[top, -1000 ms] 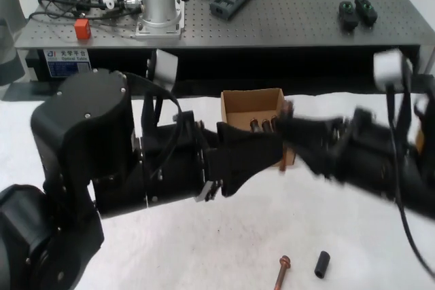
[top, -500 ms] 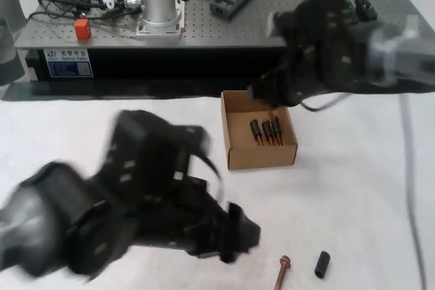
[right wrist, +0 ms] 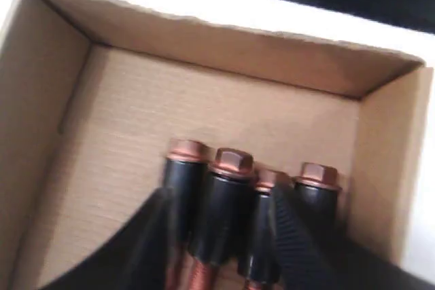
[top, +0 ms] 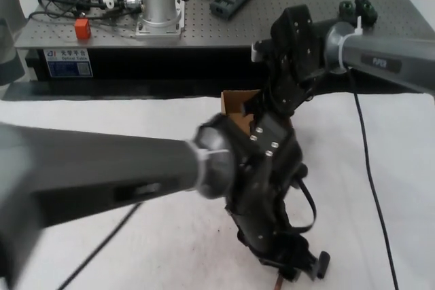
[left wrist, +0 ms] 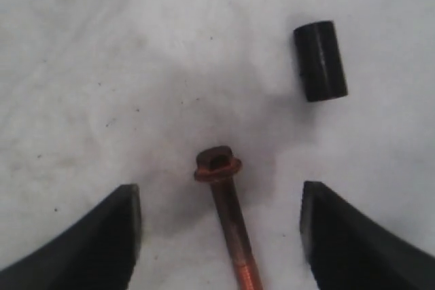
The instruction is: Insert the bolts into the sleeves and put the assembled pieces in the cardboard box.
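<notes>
Four coppery hex-headed bolts (right wrist: 233,161) in black sleeves (right wrist: 224,212) lie in the cardboard box (right wrist: 224,52)

Black wrist housings (top: 262,168), grey tubular links (top: 102,174), white bands (top: 209,161), silver screws (top: 264,142), black cables (top: 370,168), dark end effector fingers (left wrist: 88,242)

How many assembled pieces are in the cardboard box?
4 assembled pieces side by side on the floor of the cardboard box: one, the next, a third, the last. Their lower ends are covered, so more could be hidden.
</notes>
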Motion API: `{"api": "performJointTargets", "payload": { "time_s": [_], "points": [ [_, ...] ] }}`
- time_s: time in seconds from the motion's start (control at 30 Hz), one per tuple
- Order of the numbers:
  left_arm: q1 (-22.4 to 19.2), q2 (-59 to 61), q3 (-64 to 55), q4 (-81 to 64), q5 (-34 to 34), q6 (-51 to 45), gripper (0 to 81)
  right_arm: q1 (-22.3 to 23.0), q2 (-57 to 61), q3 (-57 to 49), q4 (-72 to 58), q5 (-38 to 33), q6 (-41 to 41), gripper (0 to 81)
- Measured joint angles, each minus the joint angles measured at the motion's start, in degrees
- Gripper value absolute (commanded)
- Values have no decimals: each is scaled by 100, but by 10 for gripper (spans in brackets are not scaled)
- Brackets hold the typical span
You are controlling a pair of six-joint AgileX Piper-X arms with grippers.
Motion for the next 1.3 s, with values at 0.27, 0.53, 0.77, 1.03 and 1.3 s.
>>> {"api": "performJointTargets", "payload": {
  "time_s": [0.27, 0.53, 0.77, 1.03, 1.3],
  "points": [
    [-165, 809, -889, 1003, -244, 98, 171, -239, -463, 0, 233, 0, 13, 302],
    [-297, 847, -934, 1192, -395, 107, 6, -543, -1918, 157, 1307, -45, 0, 303],
    [-238, 486, -783, 1367, -958, 77, 6, -571, -3606, 2385, 1649, -99, 111, 303],
    [596, -1910, 577, 933, -1123, -47, 6, -238, -3997, 4604, 1213, -220, 1805, 382],
    [698, -2753, 1439, 946, -1123, -97, 6, 291, -3688, 5064, 695, -294, 2577, 396]
  ]
}}
